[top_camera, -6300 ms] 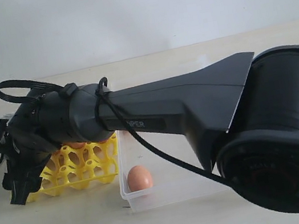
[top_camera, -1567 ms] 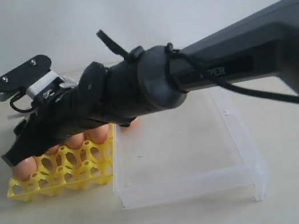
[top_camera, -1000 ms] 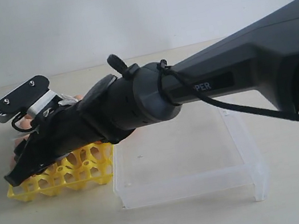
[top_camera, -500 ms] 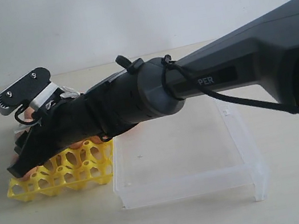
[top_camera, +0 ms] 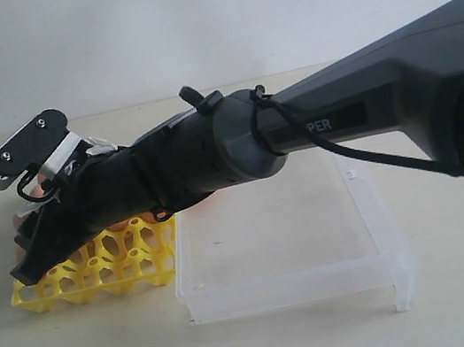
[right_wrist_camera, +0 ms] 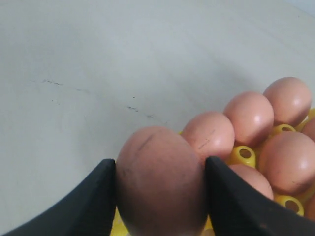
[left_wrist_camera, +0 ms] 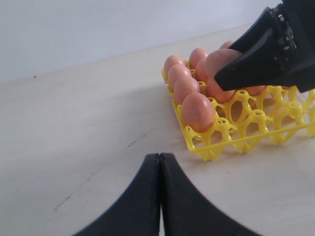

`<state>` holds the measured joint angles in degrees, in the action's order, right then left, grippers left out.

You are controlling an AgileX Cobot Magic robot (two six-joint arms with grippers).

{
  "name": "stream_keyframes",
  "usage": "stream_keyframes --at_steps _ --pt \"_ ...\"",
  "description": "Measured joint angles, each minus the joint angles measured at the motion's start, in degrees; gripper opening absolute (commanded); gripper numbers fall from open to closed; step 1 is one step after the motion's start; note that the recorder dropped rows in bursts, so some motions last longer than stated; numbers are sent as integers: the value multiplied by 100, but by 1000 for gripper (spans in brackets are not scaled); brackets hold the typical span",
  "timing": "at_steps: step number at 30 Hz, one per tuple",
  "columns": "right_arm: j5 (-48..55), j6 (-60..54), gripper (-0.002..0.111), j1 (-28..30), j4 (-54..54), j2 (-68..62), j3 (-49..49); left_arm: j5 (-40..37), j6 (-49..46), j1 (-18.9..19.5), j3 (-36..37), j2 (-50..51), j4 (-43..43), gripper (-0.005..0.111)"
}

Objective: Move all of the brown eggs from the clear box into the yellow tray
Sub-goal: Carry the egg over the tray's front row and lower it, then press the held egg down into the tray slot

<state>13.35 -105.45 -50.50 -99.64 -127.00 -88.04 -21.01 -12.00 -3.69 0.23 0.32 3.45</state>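
The right gripper [right_wrist_camera: 158, 169] has a brown egg [right_wrist_camera: 160, 187] clamped between its two black fingers. The jaws stand wide, and each inner face presses on a side of the shell. The right arm [top_camera: 339, 119] reaches across the clear box [top_camera: 289, 291] to the left side of the exterior view and carries the egg over the yellow tray [top_camera: 97, 274]. The egg hangs low over the cups near the tray's outer edge, close to the eggs already seated there. Whether its underside touches a cup cannot be told, because the fingers and the other eggs hide it.

Other brown eggs [left_wrist_camera: 198, 112] sit upright in the tray's cups. In the left wrist view they form a row along the tray's left edge, with more beside them. Several cups toward the clear box show bare yellow pegs and rims. The tray rests on the pale tabletop [left_wrist_camera: 74, 123] just beside the short left wall of the clear box. The box lies flat on the tabletop in the middle of the exterior view, with its small latch tab at the front right corner.

The left gripper [left_wrist_camera: 160, 160] is closed with nothing in it, its two dark fingers pressed together along their length. It sits well above the bare tabletop and points toward the tray's near corner, apart from it
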Motion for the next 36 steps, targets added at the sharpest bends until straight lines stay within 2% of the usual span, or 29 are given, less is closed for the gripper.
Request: stream_keyframes --at_steps 2,4,6,9,14,18,20,22,25,32,36 --pt "12 456 0 13 288 0 0 0 0 0 0 0 0 0" --pt "-31 1618 0 13 1434 0 -52 0 0 0 0 0 0 0" --pt "-238 3363 0 13 3154 0 -125 0 0 0 0 0 0 0" --pt "-692 5728 0 2 5101 0 -149 0 0 0 0 0 0 0" --pt "-852 7417 0 -10 6883 0 -170 0 0 0 0 0 0 0" --pt "-962 10545 0 -82 9908 0 -181 0 0 0 0 0 0 0" --pt "-1052 11991 0 -94 11014 0 -181 0 0 0 0 0 0 0" --pt "-1196 12959 0 -79 11942 0 -181 0 0 0 0 0 0 0" --pt "-1335 13673 0 -38 12644 0 -181 0 0 0 0 0 0 0" --pt "-1335 14050 0 -16 13006 0 -181 0 0 0 0 0 0 0" --pt "-1725 15016 0 -16 13783 -12 -52 0 0 0 0 0 0 0"
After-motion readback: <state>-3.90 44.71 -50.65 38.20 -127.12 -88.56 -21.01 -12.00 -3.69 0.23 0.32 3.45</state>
